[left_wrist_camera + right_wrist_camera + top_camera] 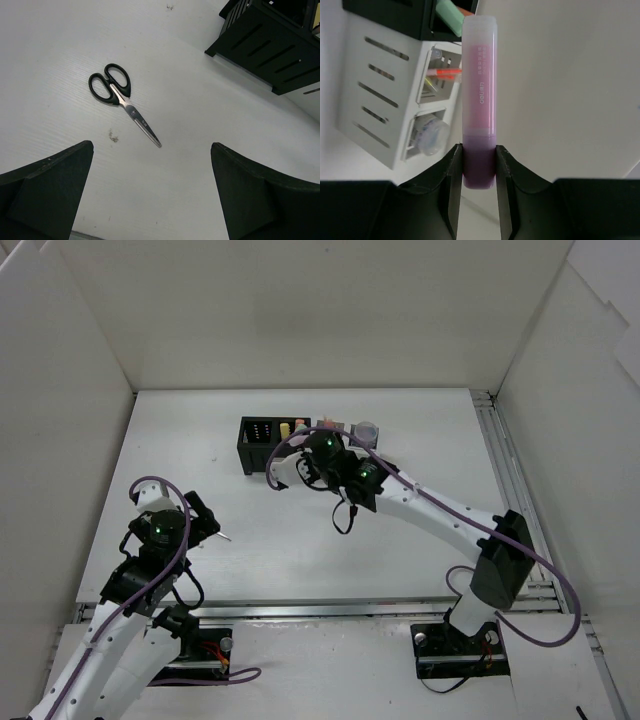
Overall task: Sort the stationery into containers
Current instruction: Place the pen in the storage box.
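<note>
The top external camera sits above and behind the arm bases, which lie at 6 o'clock. It looks down on the whole table, with the black organiser towards 12 o'clock. The left wrist camera looks low and slantwise over the table, past the left gripper, and catches the same black organiser at 1 o'clock. The right wrist camera faces along the right gripper, so near that the pink-purple marker fills the middle. That organiser shows at 11 o'clock and the white organiser at 9 o'clock.
</note>
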Motion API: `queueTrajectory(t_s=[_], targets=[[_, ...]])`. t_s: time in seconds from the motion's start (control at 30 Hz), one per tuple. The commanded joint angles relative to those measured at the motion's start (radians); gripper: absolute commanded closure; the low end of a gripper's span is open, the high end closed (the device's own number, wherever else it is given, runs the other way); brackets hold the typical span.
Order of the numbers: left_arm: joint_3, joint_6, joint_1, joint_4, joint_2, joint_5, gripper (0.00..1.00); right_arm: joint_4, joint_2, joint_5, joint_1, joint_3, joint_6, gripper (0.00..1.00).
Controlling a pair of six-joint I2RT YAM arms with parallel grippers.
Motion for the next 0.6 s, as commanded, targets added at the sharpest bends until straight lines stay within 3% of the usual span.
queueTrajectory(t_s=[0.0, 0.27, 0.57], targets=[[0.063, -0.047, 0.003, -0.043, 0.015, -0.048, 0.01, -0.036, 0.080, 0.041, -0.038, 0.120, -0.347, 1.00], [0.072, -0.125, 0.003, -0.132, 0.004, -0.077, 0.00, -0.090, 0.287, 0.041, -0.074, 0.330, -0.597, 1.00], [0.081, -0.150, 0.003, -0.145, 0.031, -0.101, 0.00, -0.090, 0.475, 0.137, -0.076, 0.473, -0.701, 1.00]])
